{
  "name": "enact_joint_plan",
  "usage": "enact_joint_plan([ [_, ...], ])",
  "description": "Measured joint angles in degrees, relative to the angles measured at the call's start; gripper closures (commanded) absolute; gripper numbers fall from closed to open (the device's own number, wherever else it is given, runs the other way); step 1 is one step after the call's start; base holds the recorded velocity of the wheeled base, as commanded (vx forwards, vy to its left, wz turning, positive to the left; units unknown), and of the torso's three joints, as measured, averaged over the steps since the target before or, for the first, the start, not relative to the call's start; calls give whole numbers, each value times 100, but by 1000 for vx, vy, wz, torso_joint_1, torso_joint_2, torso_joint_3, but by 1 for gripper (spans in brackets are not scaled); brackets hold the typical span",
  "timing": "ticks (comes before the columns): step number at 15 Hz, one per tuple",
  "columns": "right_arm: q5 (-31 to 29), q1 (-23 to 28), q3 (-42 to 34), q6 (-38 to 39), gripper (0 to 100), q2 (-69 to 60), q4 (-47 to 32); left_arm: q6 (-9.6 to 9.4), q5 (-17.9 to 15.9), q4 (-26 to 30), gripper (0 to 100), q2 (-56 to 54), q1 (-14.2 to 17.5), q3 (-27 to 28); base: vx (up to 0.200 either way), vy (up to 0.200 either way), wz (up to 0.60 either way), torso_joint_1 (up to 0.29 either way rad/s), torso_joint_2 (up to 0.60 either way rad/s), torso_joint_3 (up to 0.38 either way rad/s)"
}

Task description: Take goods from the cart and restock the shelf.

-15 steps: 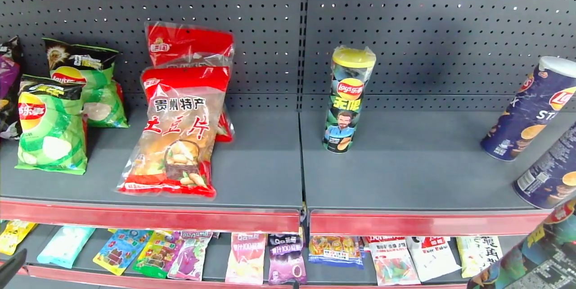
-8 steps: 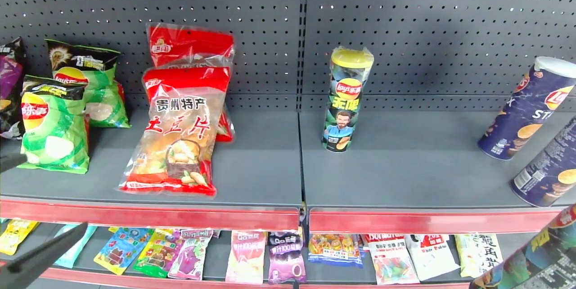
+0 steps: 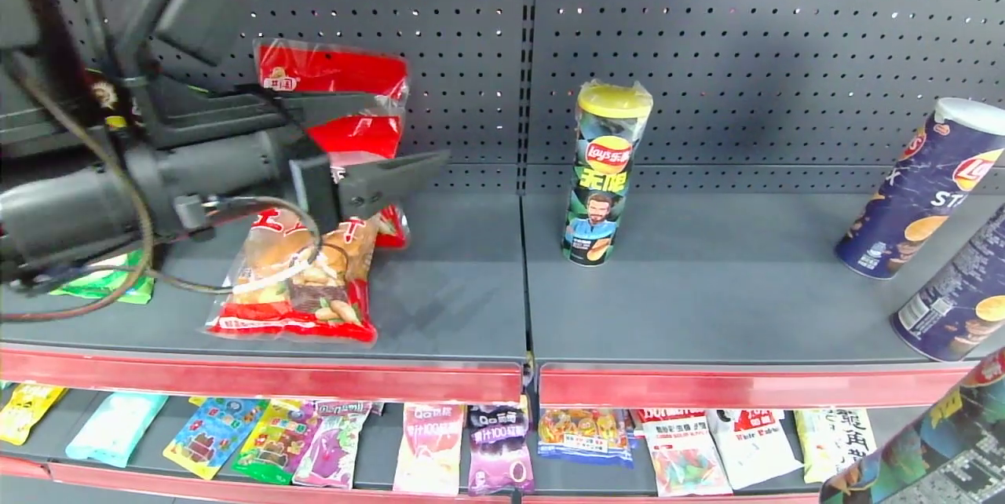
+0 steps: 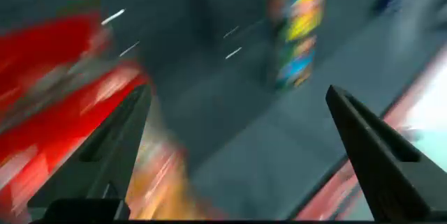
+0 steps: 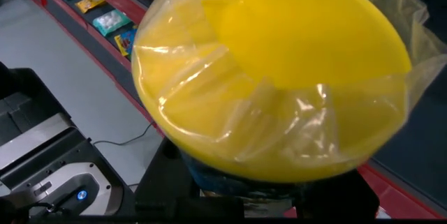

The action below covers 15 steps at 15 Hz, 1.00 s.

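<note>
The left claw [image 3: 408,131], jaws apart, is swinging in left of the shelved can [image 3: 608,174], while the right claw [image 5: 251,192] is clamping a spare can [image 5: 272,77], probably needing shelving alongside.

You cannot see most of the green chip bags [image 3: 118,288] or the top of the front red bag [image 3: 302,292] behind the left arm [image 3: 118,190], the left wrist view smears the standing can [image 4: 297,32] to streaks, and the frame edge crops the blue cans [image 3: 915,198] and the held can [image 3: 934,449].
</note>
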<state>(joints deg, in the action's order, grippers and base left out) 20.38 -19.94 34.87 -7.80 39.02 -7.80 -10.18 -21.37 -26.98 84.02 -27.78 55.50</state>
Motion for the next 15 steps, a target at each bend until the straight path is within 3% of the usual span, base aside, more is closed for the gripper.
enact_joint_plan([
  [2, -117, 10, 11, 0, 100, -24, 1, 104, -674, 304, 0, 578, -110, 430, 0, 0, 0, 0, 0, 0],
  [3, -178, 10, 11, 0, 100, -30, 0, 112, -807, 400, 0, 791, -162, 601, 0, 0, 0, 0, 0, 0],
  [7, -216, 10, 57, 0, 100, -29, 0, 57, -919, 482, 0, 1618, -215, 1545, 0, 0, 0, 0, 0, 0],
  [9, -222, 10, 66, 1, 100, -27, 0, 41, -1215, 517, 0, 2007, -217, 2052, 0, 0, 0, 0, 0, 0],
  [12, -243, 21, 66, 1, 100, -39, 0, 37, -1527, 845, 0, 2361, -250, 2419, 0, 0, 0, 0, 0, 0],
  [15, -288, 13, 71, 1, 100, -41, -2, -11, -1582, 886, 0, 2630, -267, 2693, 0, 0, 0, 0, 0, 0],
])
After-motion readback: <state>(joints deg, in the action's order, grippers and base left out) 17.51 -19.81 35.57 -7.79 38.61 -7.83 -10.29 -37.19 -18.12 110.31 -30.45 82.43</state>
